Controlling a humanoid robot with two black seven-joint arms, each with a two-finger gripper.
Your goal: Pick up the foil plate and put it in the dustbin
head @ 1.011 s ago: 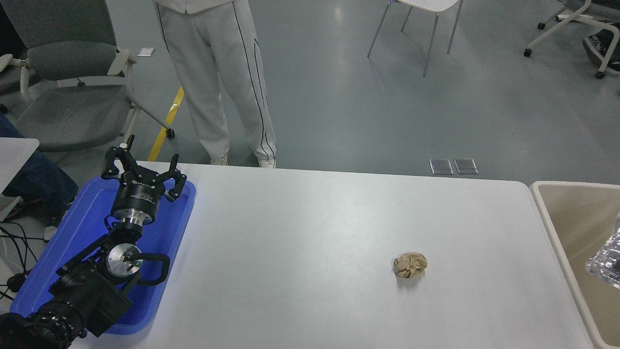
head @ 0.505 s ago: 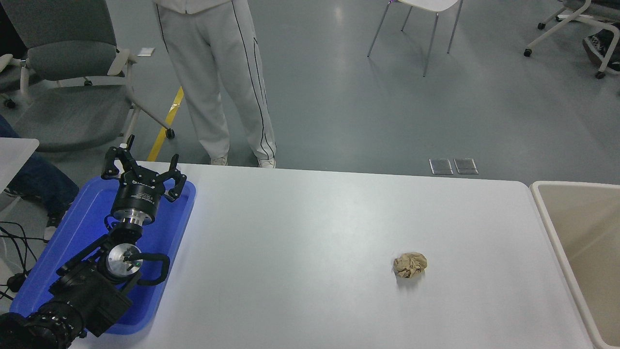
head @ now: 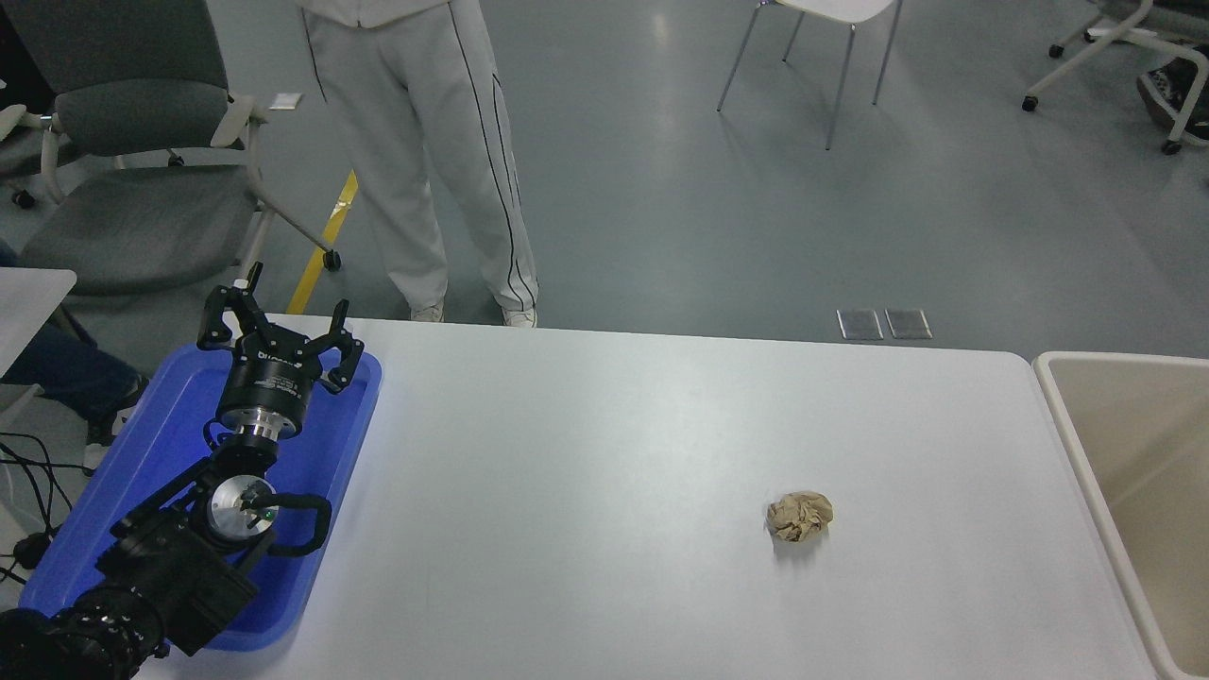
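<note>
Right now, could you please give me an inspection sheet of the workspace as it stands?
Surface: white table, mostly bare.
Job's things: foil plate not seen anywhere; beige dustbin at the table's right end, its visible inside shows nothing.
Clutter: crumpled brown paper ball on the table, right of centre; blue tray at the left edge.
Grippers: left gripper open, parked over the blue tray, holding nothing; right gripper not in view.
Cables: black cables on the floor at the far left.
Surroundings: a person's legs at the far side; grey office chair; white chair.
</note>
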